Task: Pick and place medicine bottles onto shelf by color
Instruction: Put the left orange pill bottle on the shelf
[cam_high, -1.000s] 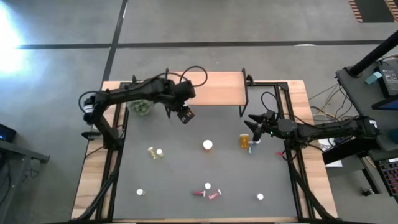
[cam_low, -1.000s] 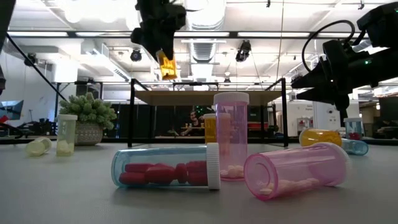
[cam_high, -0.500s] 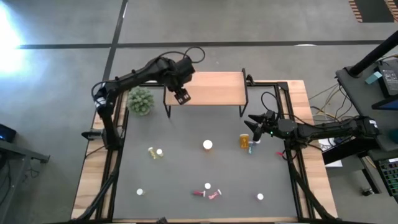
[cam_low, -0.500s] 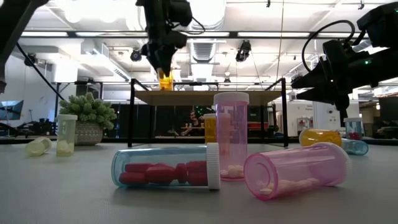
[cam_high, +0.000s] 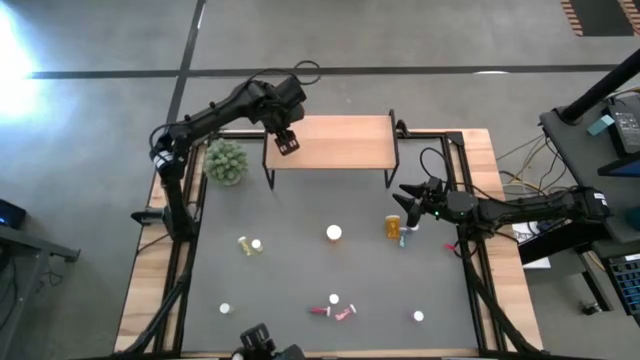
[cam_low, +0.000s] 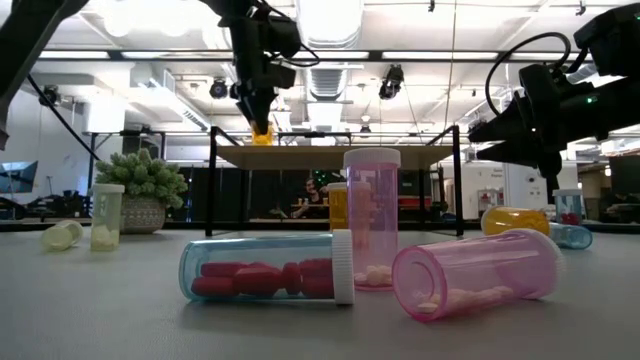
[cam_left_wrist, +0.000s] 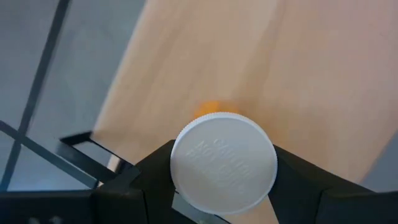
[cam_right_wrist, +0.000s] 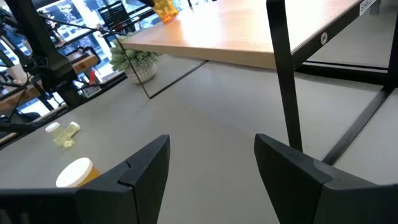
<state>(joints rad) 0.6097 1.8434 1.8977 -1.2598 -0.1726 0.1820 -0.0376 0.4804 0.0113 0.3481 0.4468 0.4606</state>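
My left gripper (cam_high: 287, 141) is clamped on an orange medicine bottle (cam_left_wrist: 211, 111), its white cap (cam_left_wrist: 224, 162) filling the space between my fingers in the left wrist view, and I hold it over the left end of the shelf (cam_high: 345, 142), close above the light-wood board and, as I judge it, not yet set down. My right gripper (cam_high: 409, 196) waits with fingers spread apart near the table's right side, just beside another orange bottle (cam_high: 393, 226) lying there. The shelf top looks bare apart from the bottle I carry, so I judge the sorting is only beginning: on the grey table (cam_high: 290, 270) remain a white-capped bottle (cam_high: 333, 233) near the middle, a yellowish pair (cam_high: 249, 245) to the left, pink-red ones (cam_high: 334, 311) toward the near edge, and two lone white caps (cam_high: 225, 309) near the corners. The low view shows what the overhead cannot: a lying bottle of red pills (cam_low: 268, 268), an upright pink bottle (cam_low: 371, 215), and a pink bottle (cam_low: 478, 273) on its side with its cap on. The potted plant (cam_low: 143, 190) stands left of the shelf. The right wrist view catches the carried bottle (cam_right_wrist: 164, 10) from the side, at the board's far end.
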